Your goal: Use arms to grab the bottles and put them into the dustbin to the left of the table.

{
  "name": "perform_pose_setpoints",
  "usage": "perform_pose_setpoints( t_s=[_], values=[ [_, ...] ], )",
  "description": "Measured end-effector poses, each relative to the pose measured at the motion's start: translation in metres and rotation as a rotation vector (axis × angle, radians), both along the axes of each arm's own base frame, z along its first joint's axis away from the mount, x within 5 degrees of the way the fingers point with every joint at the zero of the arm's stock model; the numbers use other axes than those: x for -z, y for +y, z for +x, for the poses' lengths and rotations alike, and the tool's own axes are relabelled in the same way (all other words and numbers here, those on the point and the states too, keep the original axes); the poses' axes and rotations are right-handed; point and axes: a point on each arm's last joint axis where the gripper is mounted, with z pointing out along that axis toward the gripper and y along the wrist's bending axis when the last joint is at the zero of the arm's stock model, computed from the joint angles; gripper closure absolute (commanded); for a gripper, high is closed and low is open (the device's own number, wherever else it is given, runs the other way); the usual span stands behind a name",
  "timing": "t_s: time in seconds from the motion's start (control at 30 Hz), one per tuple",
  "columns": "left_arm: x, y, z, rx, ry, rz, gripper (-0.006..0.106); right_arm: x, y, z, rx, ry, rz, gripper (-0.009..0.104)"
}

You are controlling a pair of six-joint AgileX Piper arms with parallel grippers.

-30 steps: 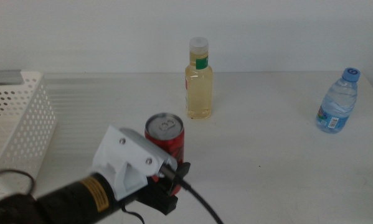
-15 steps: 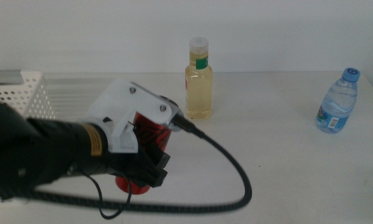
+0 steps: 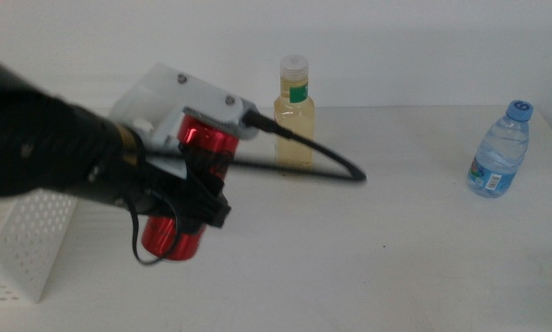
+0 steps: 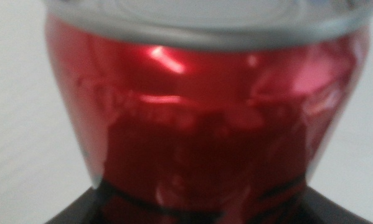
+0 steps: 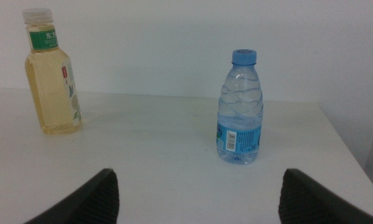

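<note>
**Inspector:** Count the containers.

**Assistant:** Three. One slim red metal can (image 3: 188,189) is clamped tilted in the left end effector (image 3: 194,192), held clear of the white bench (image 3: 377,258) beside the one white perforated plastic basket (image 3: 31,249). One yellow-liquid bottle with white cap (image 3: 294,118) and one blue-capped clear water bottle (image 3: 499,152) stand upright, well apart.

**Inspector:** The right end effector (image 5: 198,196)?

**Assistant:** Spread wide, holding nothing, facing the water bottle.

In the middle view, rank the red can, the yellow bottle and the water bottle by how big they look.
1. Red can, held off the table by the left gripper, nearer the camera, so its lead is unsure.
2. Yellow bottle.
3. Water bottle.
</note>
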Motion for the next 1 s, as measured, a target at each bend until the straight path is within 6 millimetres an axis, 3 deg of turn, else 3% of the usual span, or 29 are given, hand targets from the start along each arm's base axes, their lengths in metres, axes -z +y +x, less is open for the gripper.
perform_pose_setpoints(
  t_s=[0.23,0.43,0.83,1.0],
  values=[
    [-0.015,0.016,0.023,-0.057,0.091,0.069,0.105,0.0,0.0,0.0,0.0,0.0,0.0,0.028],
    [-0.029,0.048,0.042,-0.115,0.154,0.096,0.105,0.0,0.0,0.0,0.0,0.0,0.0,0.028],
    [-0.059,0.144,0.059,-0.371,0.19,0.066,0.105,0.0,0.0,0.0,0.0,0.0,0.0,0.028],
    [-0.058,0.188,0.06,-0.49,0.199,0.077,0.105,0.0,0.0,0.0,0.0,0.0,0.0,0.028]
  ],
)
